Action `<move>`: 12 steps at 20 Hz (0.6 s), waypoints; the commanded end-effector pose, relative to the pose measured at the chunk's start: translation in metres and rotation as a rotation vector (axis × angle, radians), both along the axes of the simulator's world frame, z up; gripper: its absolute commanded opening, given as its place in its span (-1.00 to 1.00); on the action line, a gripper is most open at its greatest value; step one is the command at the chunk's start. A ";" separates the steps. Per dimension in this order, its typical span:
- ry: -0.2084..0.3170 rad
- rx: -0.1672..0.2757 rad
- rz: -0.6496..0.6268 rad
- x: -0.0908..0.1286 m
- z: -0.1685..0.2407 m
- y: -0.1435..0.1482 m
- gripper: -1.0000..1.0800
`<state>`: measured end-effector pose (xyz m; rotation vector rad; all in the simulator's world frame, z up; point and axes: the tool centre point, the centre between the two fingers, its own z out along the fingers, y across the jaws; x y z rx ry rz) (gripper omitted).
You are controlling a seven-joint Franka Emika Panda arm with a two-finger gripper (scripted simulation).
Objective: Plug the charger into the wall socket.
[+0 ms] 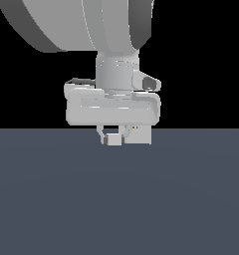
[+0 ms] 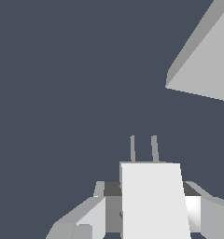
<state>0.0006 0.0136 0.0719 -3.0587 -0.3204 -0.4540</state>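
— Black background is seen above a flat dark blue-grey worktop [image 1: 119,199] in the exterior view. What is shown against it?

— The grey arm is seen coming down from the top, with its wrist block low over the far edge of the worktop. Under the block, the claw [image 1: 111,137] is seen, and a small off-white block, the charger [image 1: 113,140], is held between its fingers.

— And the wall socket?

— The wall socket [image 1: 138,134] is seen just beside the charger, on the exterior view's right, as an upright light-grey panel with two tiny yellowish dots near its top. Whether the two are touching cannot be told from this view.

— What is shown in the wrist view?

— The same dark worktop [image 2: 62,84] fills most of the picture. The charger [image 2: 153,200] is seen as a pale block clamped in the claw [image 2: 151,212], with a finger [image 2: 93,217] pressed against each of its sides. Two thin grey prongs [image 2: 143,148] are seen standing out from its front face, over bare worktop.

— Is the socket seen there as well?

— A light-grey slab, the wall socket [image 2: 202,70], is seen at an angle near the picture's corner, well apart from the prongs. Its dotted face cannot be made out here.
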 end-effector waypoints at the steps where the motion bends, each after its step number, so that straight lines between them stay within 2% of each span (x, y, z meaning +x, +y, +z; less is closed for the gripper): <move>1: 0.000 0.000 -0.075 0.008 0.009 -0.016 -1.00; 6: 0.002 -0.001 -0.179 0.016 0.021 -0.041 -1.00; 12: 0.004 -0.002 -0.243 0.019 0.028 -0.057 -1.00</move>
